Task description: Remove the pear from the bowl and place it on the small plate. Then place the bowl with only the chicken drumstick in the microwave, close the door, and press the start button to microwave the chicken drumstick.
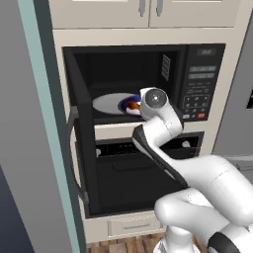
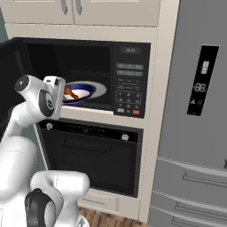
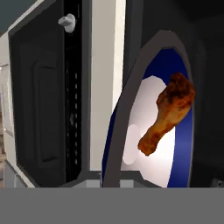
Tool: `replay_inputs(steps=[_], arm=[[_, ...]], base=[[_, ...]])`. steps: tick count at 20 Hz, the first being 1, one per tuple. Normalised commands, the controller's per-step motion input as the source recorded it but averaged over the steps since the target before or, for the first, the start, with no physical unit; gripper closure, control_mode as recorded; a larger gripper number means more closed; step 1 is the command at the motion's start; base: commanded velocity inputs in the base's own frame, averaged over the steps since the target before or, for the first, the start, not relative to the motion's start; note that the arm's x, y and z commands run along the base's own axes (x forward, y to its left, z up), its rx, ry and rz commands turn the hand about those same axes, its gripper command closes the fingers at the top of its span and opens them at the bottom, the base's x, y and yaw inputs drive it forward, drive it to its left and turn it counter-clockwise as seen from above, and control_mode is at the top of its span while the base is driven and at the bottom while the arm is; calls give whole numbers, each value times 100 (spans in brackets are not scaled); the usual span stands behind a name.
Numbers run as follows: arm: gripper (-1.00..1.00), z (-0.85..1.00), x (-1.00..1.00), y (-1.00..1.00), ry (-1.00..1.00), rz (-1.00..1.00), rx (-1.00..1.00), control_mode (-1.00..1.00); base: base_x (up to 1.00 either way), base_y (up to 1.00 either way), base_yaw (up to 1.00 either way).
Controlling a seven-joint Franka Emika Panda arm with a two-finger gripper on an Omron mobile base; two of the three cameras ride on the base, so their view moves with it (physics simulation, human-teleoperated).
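The black microwave (image 1: 197, 59) stands with its door (image 1: 83, 148) swung wide to the left. Inside it, the dark blue bowl (image 1: 126, 105) is in my grip over the front of the white turntable (image 1: 105, 104) and holds the reddish-brown chicken drumstick (image 3: 168, 113) alone on its white inside. My gripper (image 3: 111, 183) reaches in at the cavity's front, with the bowl's near rim (image 3: 131, 100) running down between its finger tips, so it looks shut on that rim. From the right base view, the hand (image 2: 56, 98) sits against the bowl (image 2: 84, 91). The pear and the small plate are out of view.
The keypad panel (image 2: 128, 84) with a red button (image 2: 135, 112) is on the microwave's right. Below sits the black oven (image 2: 97, 155) with knobs (image 3: 68, 19). A steel fridge (image 2: 195, 133) stands to the right, with cabinets above. The door's long handle (image 1: 70, 153) juts away from my arm.
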Motion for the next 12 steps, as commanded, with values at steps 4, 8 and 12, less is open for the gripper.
replay_inputs(steps=[4, 8, 12], arm=[[100, -21, 94, 41, 16, 0, 0, -100], [100, -19, 85, 25, 11, 0, 0, -100], [100, -22, 72, 16, 2, 0, 0, -100]], base=[[0, 0, 0], [0, 0, 0], [0, 0, 0]])
